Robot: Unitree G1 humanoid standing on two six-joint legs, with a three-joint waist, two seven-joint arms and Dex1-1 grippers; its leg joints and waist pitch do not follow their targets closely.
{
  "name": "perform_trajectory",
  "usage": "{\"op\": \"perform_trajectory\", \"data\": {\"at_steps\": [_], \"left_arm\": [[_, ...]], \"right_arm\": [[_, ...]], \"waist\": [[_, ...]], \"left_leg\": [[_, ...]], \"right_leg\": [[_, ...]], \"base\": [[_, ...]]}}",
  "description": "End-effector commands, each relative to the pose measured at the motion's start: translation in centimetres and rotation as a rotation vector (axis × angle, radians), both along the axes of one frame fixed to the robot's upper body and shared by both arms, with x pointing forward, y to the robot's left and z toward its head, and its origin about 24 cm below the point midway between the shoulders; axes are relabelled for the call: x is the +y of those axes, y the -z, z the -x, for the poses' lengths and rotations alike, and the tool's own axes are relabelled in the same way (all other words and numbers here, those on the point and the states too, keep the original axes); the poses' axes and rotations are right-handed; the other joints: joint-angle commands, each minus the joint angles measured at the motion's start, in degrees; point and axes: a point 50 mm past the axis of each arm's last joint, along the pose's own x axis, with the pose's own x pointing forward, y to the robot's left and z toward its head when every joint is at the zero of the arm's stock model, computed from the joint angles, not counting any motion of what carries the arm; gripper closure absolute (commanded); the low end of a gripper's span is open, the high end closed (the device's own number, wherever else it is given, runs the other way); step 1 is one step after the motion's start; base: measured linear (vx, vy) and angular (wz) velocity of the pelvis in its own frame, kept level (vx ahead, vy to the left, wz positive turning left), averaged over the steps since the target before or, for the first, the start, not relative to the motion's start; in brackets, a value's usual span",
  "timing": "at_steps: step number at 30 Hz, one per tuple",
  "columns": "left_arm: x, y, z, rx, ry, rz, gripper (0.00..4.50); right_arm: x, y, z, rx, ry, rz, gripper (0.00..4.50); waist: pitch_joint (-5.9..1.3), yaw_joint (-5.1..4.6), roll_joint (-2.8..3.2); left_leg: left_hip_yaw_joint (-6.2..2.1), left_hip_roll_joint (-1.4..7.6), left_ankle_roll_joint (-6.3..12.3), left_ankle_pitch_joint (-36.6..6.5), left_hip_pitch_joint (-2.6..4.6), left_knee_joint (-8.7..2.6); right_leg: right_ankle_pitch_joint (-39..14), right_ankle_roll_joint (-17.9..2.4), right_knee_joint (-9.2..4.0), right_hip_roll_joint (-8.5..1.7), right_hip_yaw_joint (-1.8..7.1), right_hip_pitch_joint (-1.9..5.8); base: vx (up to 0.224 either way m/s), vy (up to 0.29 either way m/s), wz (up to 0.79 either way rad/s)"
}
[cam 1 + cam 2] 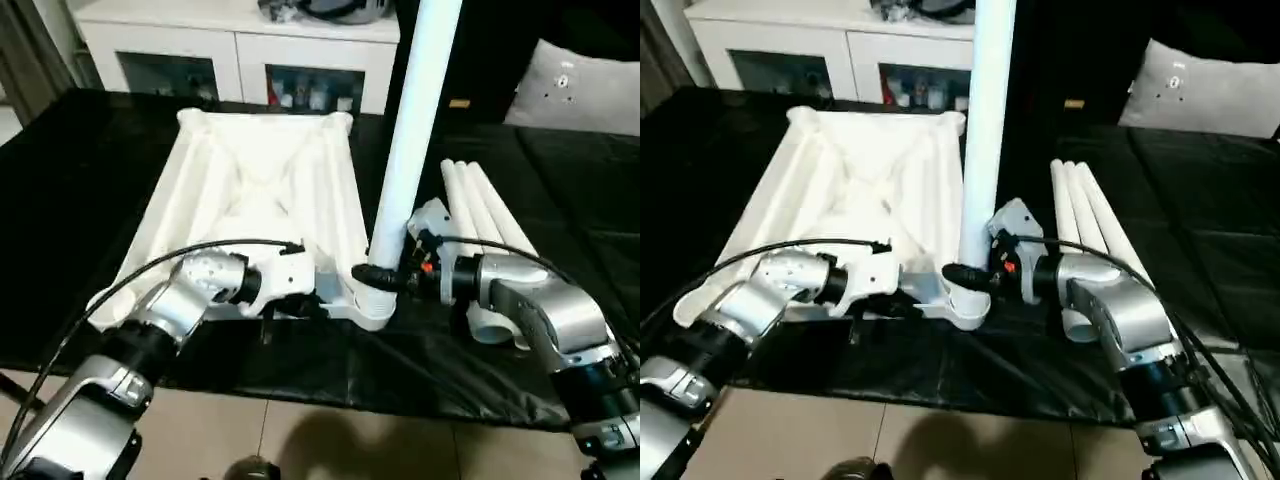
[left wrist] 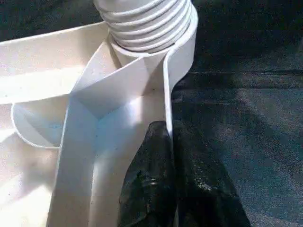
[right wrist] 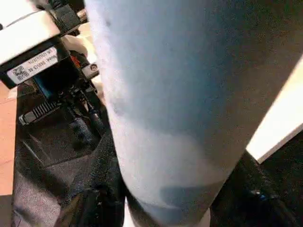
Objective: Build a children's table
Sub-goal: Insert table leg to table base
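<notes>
A big table [image 1: 80, 160] with a black cover fills most of the room. Behind it stands a white cabinet [image 1: 235, 45] with glass doors (small things sit inside). A grey cushion [image 1: 580, 90] lies far back on the right. The floor [image 1: 300, 440] is light brown.

One tabletop [image 1: 260, 190]; one upright leg [image 1: 410, 140]; three lying legs [image 1: 485, 215].

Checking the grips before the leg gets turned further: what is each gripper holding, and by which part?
The right gripper clamps the upright leg near its bottom end, just above the corner socket. The left gripper pinches the tabletop by its near rim, beside that socket.
</notes>
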Motion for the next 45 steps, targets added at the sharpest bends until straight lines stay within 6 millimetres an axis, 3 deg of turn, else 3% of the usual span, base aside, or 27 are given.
{"op": "perform_trajectory", "data": {"at_steps": [1, 3, 4, 7, 14, 15, 20, 23, 25, 26, 34, 35, 40, 45], "left_arm": [[1.8, 1.8, 0.4, 0.087, -0.11, -0.031, 4.5], [1.8, 1.9, 0.5, 0.094, -0.109, -0.022, 4.5], [1.9, 2.0, 0.7, 0.106, -0.1, -0.012, 4.5], [1.9, 2.5, 1.5, 0.167, -0.074, 0.017, 4.5], [1.7, 2.6, 1.7, 0.181, -0.071, 0.013, 4.5], [1.6, 2.6, 1.7, 0.177, -0.071, 0.013, 4.5], [1.6, 2.6, 1.6, 0.143, -0.062, -0.024, 4.5], [1.6, 2.6, 1.6, 0.135, -0.053, -0.042, 4.5], [1.7, 2.6, 1.6, 0.131, -0.046, -0.053, 4.5], [1.7, 2.6, 1.6, 0.129, -0.042, -0.061, 4.5], [1.8, 2.2, 1.5, 0.114, 0.01, -0.094, 4.5], [1.8, 1.9, 1.3, 0.111, 0.03, -0.097, 4.5], [1.8, 1.5, 0.6, 0.1, 0.035, -0.109, 4.5], [2.1, 1.0, -0.2, 0.106, 0.032, -0.111, 4.5]], "right_arm": [[-0.8, 1.6, 0.3, 0.077, 0.042, 0.012, 2.62], [-0.9, 1.6, 0.3, 0.081, 0.044, 0.007, 2.62], [-0.9, 1.7, 0.3, 0.086, 0.05, -0.003, 2.62], [-1.3, 2.6, 0.2, 0.128, 0.104, -0.069, 2.62], [-2.5, 4.2, 0.9, 0.196, 0.207, -0.193, 2.62], [-2.7, 4.5, 1.2, 0.2, 0.218, -0.198, 2.62], [-3.3, 5.2, 2.4, 0.117, 0.235, -0.096, 2.62], [-3.4, 5.2, 2.3, 0.073, 0.233, -0.02, 2.62], [-3.3, 5.2, 2.2, 0.04, 0.207, 0.051, 2.62], [-3.2, 5.2, 2.1, 0.032, 0.194, 0.076, 2.62], [-2.3, 5.8, 2.2, 0.065, 0.054, 0.165, 2.62], [-2.0, 6.0, 2.2, 0.081, 0.019, 0.174, 2.62], [-1.6, 6.2, 2.0, 0.102, -0.02, 0.164, 2.62], [-1.3, 6.1, 1.9, 0.124, -0.049, 0.139, 2.62]], "waist": [[-3.09, -0.11, -0.23], [-3.08, -0.13, -0.07], [-3.02, -0.21, -0.3], [-3.28, -0.3, 0.12], [-3.37, -0.72, 0.32], [-3.3, -0.68, 0.6], [-3.23, -0.63, 0.61], [-2.81, -0.89, 0.78], [-2.43, -0.99, 0.91], [-2.31, -1.02, 1.05], [-2.28, -1.44, 0.3], [-2.33, -1.39, 0.49], [-2.48, -1.41, 0.17], [-2.33, -1.38, 0.13]], "left_leg": [[-1.96, 4.8, -2.51, -18.3, 2.29, -4.86], [-2.08, 4.82, -2.51, -18.9, 2.33, -4.87], [-2.09, 4.86, -2.46, -18.9, 2.28, -4.94], [-2.11, 4.87, -2.25, -17.6, 2.13, -4.97], [-1.94, 4.78, -1.48, -16.9, 2.1, -4.95], [-1.96, 4.78, -1.52, -17.1, 2.07, -4.97], [-2.01, 4.88, -1.7, -18.2, 2.26, -5.26], [-2.14, 4.76, -2.23, -21.2, 2.52, -5.59], [-2.52, 4.89, -3.79, -25.7, 3.21, -5.76], [-2.56, 4.82, -4.03, -26.6, 3.33, -5.88], [-2.69, 4.85, -3.52, -27.3, 3.44, -6.14], [-2.73, 4.87, -3.49, -27.0, 3.43, -6.16], [-2.43, 4.85, -2.94, -25.3, 3.25, -6.18], [-2.68, 4.89, -3.34, -27.3, 3.41, -6.12]], "right_leg": [[-14.6, -12.2, -5.04, -6.17, 2.93, 0.92], [-17.0, -11.6, -5.35, -6.2, 2.96, 0.78], [-17.1, -11.5, -5.38, -6.15, 2.97, 0.78], [-14.0, -12.1, -4.99, -6.14, 2.92, 0.89], [-9.4, -13.5, -4.8, -5.93, 2.76, 1.2], [-9.6, -13.4, -4.87, -5.99, 2.8, 1.19], [-10.9, -12.3, -5.25, -5.95, 2.78, 1.17], [-16.4, -11.3, -5.78, -5.99, 2.82, 1.03], [-24.1, -9.7, -6.61, -6.28, 3.08, 0.67], [-25.2, -9.4, -6.78, -6.23, 3.13, 0.53], [-26.8, -8.6, -7.11, -6.2, 3.31, 0.43], [-26.3, -8.7, -7.02, -6.21, 3.32, 0.43], [-21.8, -10.1, -6.7, -6.08, 3.28, 0.61], [-27.5, -9.3, -7.24, -6.53, 3.32, 0.49]], "base": [[0.0, 0.0, 0.0], [0.0, 0.0, 0.0], [0.0, 0.0, 0.0], [0.0, 0.0, 0.0], [0.0, 0.0, 0.0], [0.0, 0.0, 0.0], [0.0, 0.0, 0.0], [0.0, 0.0, 0.0], [0.0, 0.0, 0.0], [0.0, 0.0, 0.0], [0.0, 0.0, 0.0], [0.0, 0.0, 0.0], [0.0, 0.0, 0.0], [0.0, 0.0, 0.0]]}}
